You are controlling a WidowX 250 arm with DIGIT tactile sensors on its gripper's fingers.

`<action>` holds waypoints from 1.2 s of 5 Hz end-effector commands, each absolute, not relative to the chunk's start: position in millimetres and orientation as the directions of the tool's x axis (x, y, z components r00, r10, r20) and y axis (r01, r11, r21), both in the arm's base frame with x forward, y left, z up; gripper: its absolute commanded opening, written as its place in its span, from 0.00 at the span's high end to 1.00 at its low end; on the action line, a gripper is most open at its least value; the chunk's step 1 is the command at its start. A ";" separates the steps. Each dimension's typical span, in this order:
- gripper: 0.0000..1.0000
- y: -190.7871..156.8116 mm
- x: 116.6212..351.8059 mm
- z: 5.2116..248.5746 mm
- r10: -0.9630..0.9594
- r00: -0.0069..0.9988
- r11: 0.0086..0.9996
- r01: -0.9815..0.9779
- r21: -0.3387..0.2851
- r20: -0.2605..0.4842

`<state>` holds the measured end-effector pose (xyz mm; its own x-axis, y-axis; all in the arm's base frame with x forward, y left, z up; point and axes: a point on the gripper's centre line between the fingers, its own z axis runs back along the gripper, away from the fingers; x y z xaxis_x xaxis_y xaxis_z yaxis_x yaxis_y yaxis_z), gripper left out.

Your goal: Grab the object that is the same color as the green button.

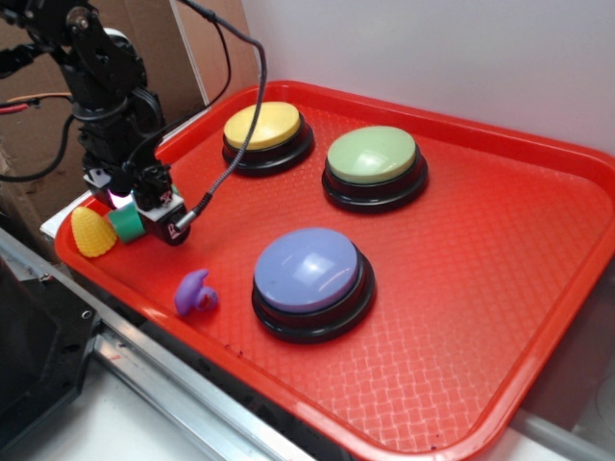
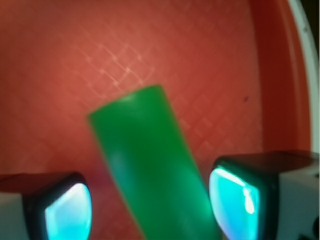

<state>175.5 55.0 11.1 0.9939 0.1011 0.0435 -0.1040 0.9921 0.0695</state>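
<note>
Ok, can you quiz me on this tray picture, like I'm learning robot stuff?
1. True or false: the gripper straddles the cylinder.
2. How many buttons sit on the tray?
3. Which is nearest the purple figure? A yellow button, B green button, C purple button.
Key: 1 true; 2 three; 3 C.

Red plastic tray (image 1: 500,288) holds three domed push buttons: yellow-topped one (image 1: 265,133) at back left, pale-green-topped one (image 1: 374,163) to its right, purple-blue-topped one (image 1: 311,279) in front btwn them. Small green matte cylinder (image 1: 126,223) lies near left edge, just right of yellow corn-shaped toy (image 1: 93,232), w/ small purple figure (image 1: 195,294) in front of both
</note>
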 end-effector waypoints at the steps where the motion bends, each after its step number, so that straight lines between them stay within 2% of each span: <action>1: 1.00 61.3 188.2 14.3 0.124 0.988 0.988 -0.132 0.085 0.094; 2: 1.00 61.5 194.6 25.3 0.119 0.992 0.987 -0.122 0.103 0.031; 3: 1.00 50.1 201.5 61.3 0.106 0.994 0.989 -0.103 0.104 -0.021; 4: 1.00 32.9 205.8 103.7 0.157 0.987 0.983 -0.153 0.105 -0.026; 5: 1.00 16.8 202.3 154.1 0.171 0.985 0.985 -0.169 -0.042 0.027; 6: 1.00 4.9 202.0 187.5 0.146 0.988 0.981 -0.138 -0.134 0.052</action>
<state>200.8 -4.4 173.3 0.9895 0.1444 -0.0027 -0.1436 0.9810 -0.1306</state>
